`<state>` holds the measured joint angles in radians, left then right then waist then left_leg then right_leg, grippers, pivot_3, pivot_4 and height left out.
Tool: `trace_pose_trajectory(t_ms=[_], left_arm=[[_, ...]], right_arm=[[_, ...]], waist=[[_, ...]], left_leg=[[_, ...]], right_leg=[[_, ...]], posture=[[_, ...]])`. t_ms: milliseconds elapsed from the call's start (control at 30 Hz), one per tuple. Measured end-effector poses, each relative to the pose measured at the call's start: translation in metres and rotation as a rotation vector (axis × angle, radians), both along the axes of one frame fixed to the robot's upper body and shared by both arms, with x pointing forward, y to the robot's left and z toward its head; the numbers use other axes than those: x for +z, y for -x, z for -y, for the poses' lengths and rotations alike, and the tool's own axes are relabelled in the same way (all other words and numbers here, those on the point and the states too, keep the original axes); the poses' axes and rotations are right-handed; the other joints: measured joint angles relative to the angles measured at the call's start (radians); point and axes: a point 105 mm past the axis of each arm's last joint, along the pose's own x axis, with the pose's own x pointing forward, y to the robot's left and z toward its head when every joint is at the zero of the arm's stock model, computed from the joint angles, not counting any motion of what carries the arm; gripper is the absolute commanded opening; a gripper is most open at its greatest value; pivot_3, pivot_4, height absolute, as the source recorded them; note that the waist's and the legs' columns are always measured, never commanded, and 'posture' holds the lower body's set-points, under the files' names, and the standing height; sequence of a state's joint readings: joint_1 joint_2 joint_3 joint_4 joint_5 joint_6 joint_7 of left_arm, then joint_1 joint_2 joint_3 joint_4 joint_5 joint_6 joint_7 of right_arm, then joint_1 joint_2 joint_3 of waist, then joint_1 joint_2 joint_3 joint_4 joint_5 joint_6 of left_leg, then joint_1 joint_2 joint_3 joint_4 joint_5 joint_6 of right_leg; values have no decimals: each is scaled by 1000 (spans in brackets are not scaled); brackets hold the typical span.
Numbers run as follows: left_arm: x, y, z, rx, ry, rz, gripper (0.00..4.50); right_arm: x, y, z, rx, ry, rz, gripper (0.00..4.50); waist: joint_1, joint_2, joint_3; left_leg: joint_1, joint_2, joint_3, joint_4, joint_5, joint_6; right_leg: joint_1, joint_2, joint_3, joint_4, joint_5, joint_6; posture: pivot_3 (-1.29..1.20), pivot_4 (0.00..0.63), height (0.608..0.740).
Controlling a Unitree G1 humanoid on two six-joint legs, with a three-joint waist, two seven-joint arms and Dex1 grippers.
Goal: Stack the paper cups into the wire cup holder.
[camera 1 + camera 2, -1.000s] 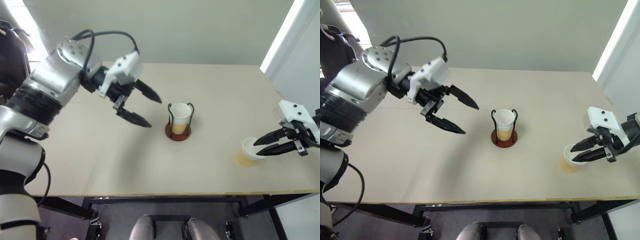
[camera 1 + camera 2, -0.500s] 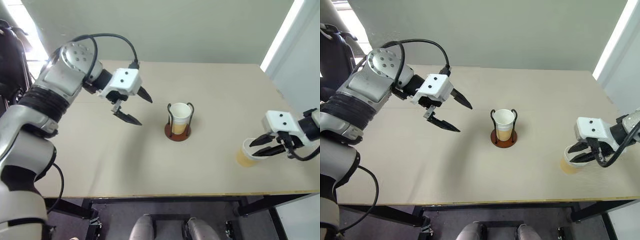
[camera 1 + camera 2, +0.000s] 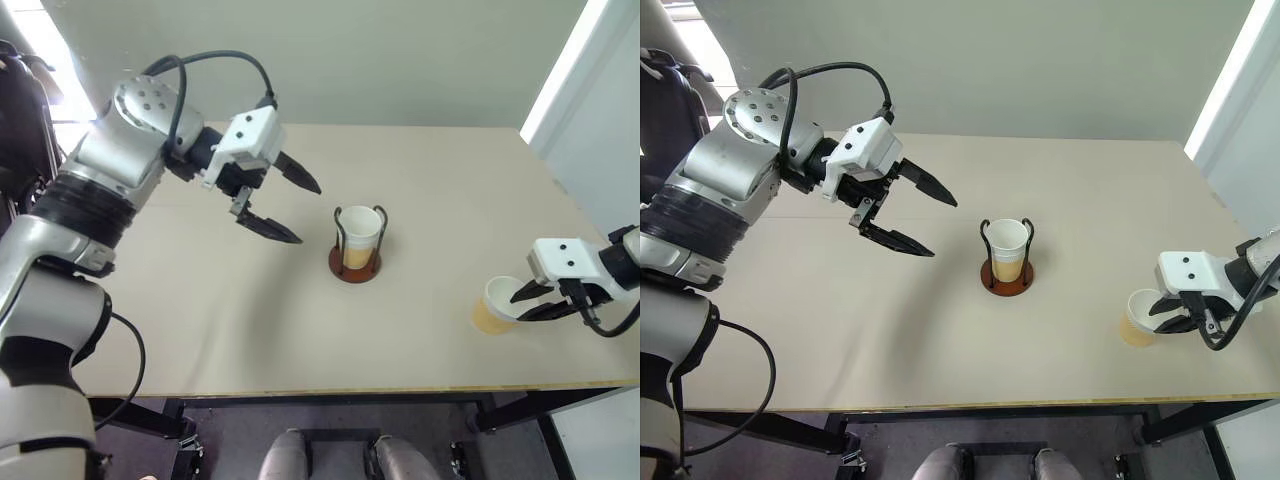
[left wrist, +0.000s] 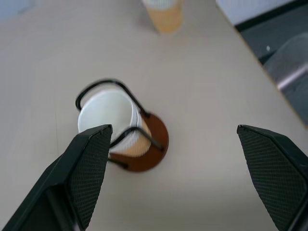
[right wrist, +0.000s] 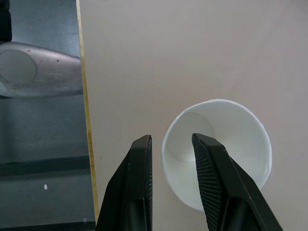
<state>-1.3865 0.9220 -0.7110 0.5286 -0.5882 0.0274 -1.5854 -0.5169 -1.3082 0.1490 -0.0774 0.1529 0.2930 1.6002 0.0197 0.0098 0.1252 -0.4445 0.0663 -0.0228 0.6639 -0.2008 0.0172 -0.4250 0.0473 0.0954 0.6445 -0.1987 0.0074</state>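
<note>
Paper cup (image 3: 493, 305) near table's (image 3: 300, 320) right front edge | our right gripper (image 5: 171, 144) straddles its rim, one finger inside, not yet clamped | we pinch wall squarely before lifting toward wire cup holder (image 3: 357, 262) | left gripper (image 3: 285, 205) spread empty

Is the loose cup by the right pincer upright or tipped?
Upright: the paper cup stands on its base, white mouth facing up, with one right pincer finger inside its rim and one outside.
</note>
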Motion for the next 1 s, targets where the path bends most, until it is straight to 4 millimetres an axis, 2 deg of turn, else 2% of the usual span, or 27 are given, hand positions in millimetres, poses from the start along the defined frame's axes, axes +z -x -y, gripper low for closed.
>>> trace_pose_trajectory(t_ms=[133,667,767,833,1000], left_arm=[[-3,1,2,-5,1,-17,4442],[2,2,3,-4,29,-17,4442],[3,3,4,-7,35,-19,4500],[3,3,6,-14,39,-19,4500],[6,2,4,4,78,-32,4500]], right_arm=[[-1,0,2,4,14,6,1270],[-26,-6,10,75,126,31,1270],[-32,-10,7,99,144,44,727],[-37,-12,5,115,153,50,67],[-31,-23,-4,133,165,93,24]], waist=[[0,0,0],[0,0,0],[-1,0,0],[-1,0,0],[-6,0,0]], left_leg=[[0,0,0,1,0,0],[0,-1,1,1,0,0],[1,-1,2,1,0,0],[1,-1,2,1,0,0],[2,-1,5,0,0,0]], right_leg=[[0,0,1,0,0,1],[0,0,5,0,2,4],[0,0,6,-1,3,4],[0,0,7,0,4,6],[0,0,10,-1,4,5]], posture=[[0,150,740],[0,150,740],[0,150,740],[0,150,740],[0,150,740]])
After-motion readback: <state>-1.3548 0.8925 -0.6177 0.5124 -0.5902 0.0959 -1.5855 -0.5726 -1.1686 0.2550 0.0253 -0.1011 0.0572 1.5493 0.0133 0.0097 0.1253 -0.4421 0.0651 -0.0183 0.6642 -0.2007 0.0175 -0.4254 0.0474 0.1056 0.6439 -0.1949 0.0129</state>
